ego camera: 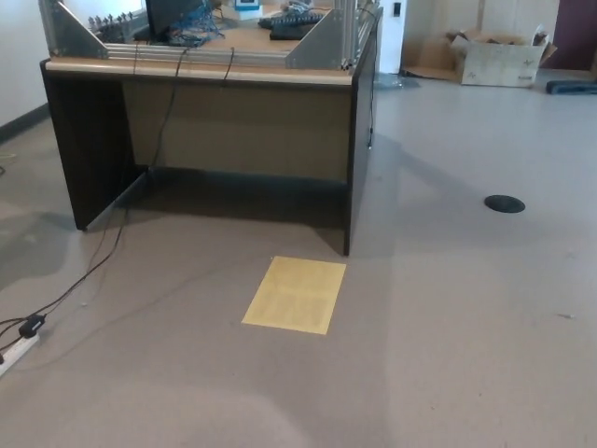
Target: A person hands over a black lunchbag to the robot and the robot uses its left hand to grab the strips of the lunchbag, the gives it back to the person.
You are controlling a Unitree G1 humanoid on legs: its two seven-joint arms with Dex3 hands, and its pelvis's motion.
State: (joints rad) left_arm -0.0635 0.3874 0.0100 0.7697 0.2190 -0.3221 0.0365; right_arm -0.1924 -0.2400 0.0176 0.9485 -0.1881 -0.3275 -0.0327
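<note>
Neither hand shows in the head view, so their state cannot be told; the lunchbag does not show either. Wide grey floor [466, 327] lies open ahead and to the right. A yellow sheet [296, 294] lies flat just before the dark desk [233, 131] — near its right leg. Cables [84, 271] run left to a power strip [17, 353]. Cardboard box [494, 58] far back; round floor cover [505, 203] right.
</note>
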